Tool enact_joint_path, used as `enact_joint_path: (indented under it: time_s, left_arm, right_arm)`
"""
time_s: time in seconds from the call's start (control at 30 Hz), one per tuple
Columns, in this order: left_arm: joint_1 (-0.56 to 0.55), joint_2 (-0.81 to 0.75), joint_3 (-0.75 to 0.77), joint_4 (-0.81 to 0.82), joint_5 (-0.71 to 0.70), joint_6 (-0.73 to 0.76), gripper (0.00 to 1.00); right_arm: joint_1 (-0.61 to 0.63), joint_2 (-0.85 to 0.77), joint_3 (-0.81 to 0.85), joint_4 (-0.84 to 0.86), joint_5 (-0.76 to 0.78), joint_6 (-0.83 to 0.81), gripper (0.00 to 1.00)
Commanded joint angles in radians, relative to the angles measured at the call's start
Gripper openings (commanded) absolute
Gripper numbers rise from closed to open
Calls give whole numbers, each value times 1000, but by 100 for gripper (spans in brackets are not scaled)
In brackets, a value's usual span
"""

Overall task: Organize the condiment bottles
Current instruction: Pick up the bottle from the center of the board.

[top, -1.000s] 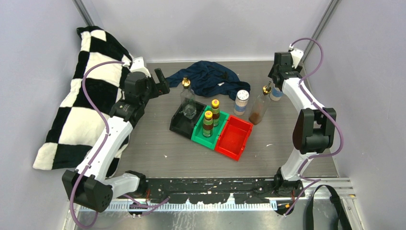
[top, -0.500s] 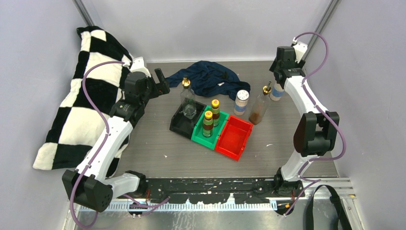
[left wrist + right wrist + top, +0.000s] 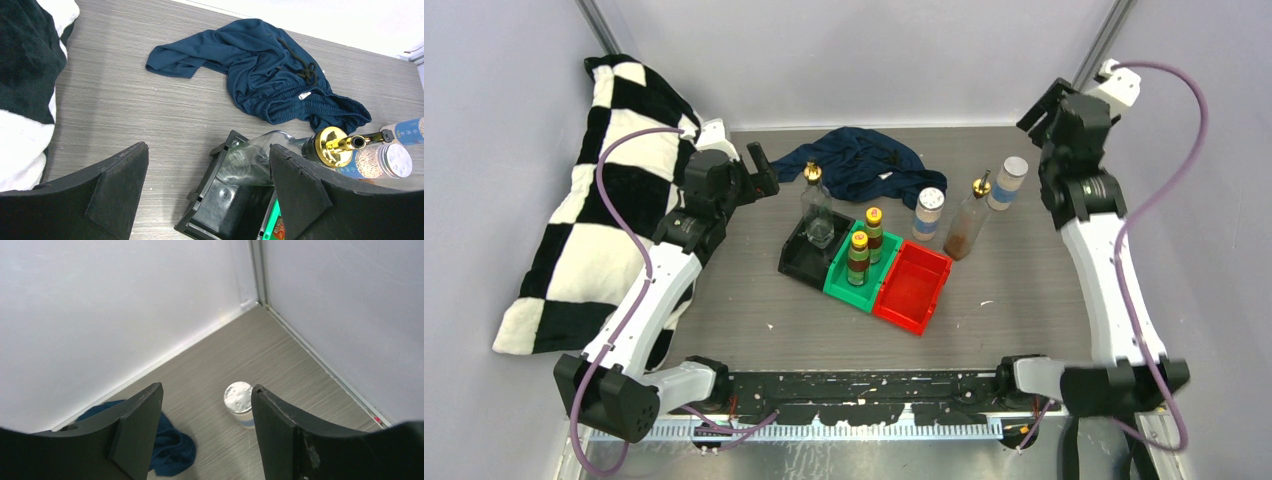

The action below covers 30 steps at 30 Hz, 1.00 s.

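One clear glass bottle [image 3: 817, 215] with a gold pourer stands in the black bin [image 3: 799, 262]; it also shows in the left wrist view [image 3: 250, 161]. Two dark bottles with yellow caps [image 3: 858, 258] [image 3: 874, 233] stand in the green bin [image 3: 844, 285]. The second glass bottle [image 3: 969, 222], with brown contents, and two white-capped jars [image 3: 929, 213] [image 3: 1008, 182] stand on the table. My left gripper [image 3: 762, 165] [image 3: 207, 150] is open and empty, above and left of the black bin. My right gripper [image 3: 1042, 108] [image 3: 207, 388] is open and empty, high above the far-right jar [image 3: 238, 401].
The red bin [image 3: 912, 285] beside the green one holds nothing. A dark blue cloth [image 3: 859, 165] lies at the back of the table. A black-and-white checkered blanket [image 3: 594, 210] is heaped along the left wall. Walls close in at the back right corner.
My right arm has risen and swung back to the right, away from the far-right jar, which is now uncovered. The left arm and the bottles have not moved.
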Motion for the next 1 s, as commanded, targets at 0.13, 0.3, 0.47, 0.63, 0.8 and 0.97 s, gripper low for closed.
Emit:
enact_joint_path:
  time_s: [0.13, 0.3, 0.47, 0.63, 0.8, 0.97]
  left_arm:
    - [-5, -11, -13, 69, 16, -13, 90]
    - [-7, -15, -18, 72, 13, -11, 91]
    - [-9, -16, -18, 73, 12, -8, 91]
    - [-9, -16, -18, 76, 14, -7, 91]
    - [-9, -22, -21, 75, 11, -4, 91]
    - [-9, -26, -22, 77, 13, -4, 91]
  right_arm:
    - [207, -350, -234, -45, -128, -129, 70]
    - [286, -490, -372, -74, -120, -138, 70]
    - [324, -539, -437, -120, -103, -121, 69]
    - [390, -509, -460, -147, -58, -129, 69]
    - [468, -474, -487, -127, 29, -157, 69]
    - [497, -455, -527, -85, 102, -163, 70]
